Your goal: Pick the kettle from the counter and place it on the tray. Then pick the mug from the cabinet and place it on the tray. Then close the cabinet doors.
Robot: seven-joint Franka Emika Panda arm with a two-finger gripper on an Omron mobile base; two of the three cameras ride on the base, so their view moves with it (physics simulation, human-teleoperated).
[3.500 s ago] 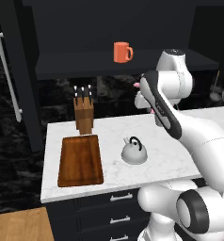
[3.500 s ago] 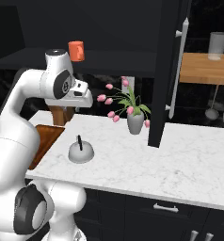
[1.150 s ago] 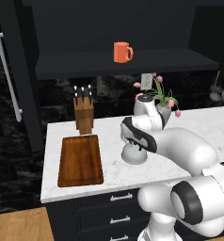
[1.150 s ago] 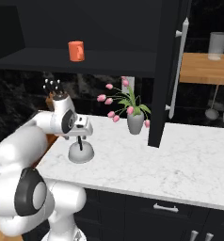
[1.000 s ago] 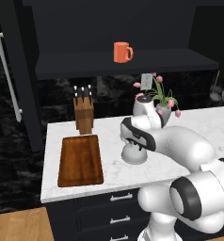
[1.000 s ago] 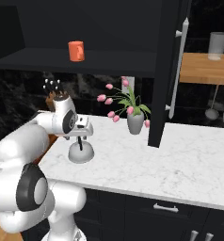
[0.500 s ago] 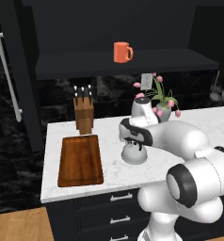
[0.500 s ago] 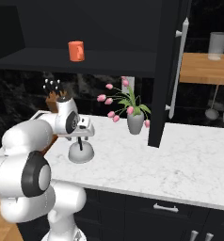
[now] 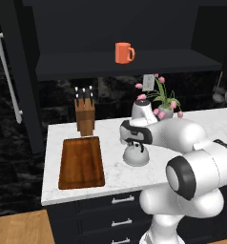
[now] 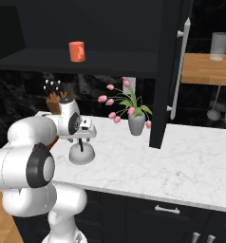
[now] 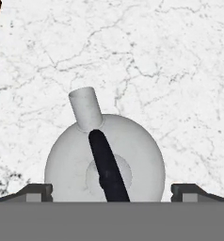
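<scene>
The silver-grey kettle point(image 9: 135, 156) point(image 10: 81, 154) stands upright on the white marble counter point(image 9: 110, 178), to the right of the reddish-brown tray point(image 9: 82, 162). My gripper point(image 9: 134, 142) point(image 10: 81, 138) hangs just above it, pointing straight down. In the hand view the kettle point(image 11: 132, 155) shows from above with its black handle point(image 11: 107, 169) and spout point(image 11: 85, 107). The gripper point(image 11: 112, 192) is open, one of its fingertips point(image 11: 36, 192) standing on each side of the dome, clear of it. The orange mug point(image 9: 124, 52) point(image 10: 77, 51) stands on the open cabinet's shelf point(image 9: 134, 64).
A wooden knife block point(image 9: 84, 114) stands behind the tray. A grey vase of pink flowers point(image 9: 165, 112) point(image 10: 136, 124) sits to the kettle's right. The cabinet doors stand open, one at the left point(image 9: 8, 76), one at the right point(image 10: 169, 71). Dark drawers point(image 9: 115, 214) run below the counter.
The hand has come down a little closer over the kettle and the arm has folded in behind it. The jaws have stayed open, and the kettle has not moved.
</scene>
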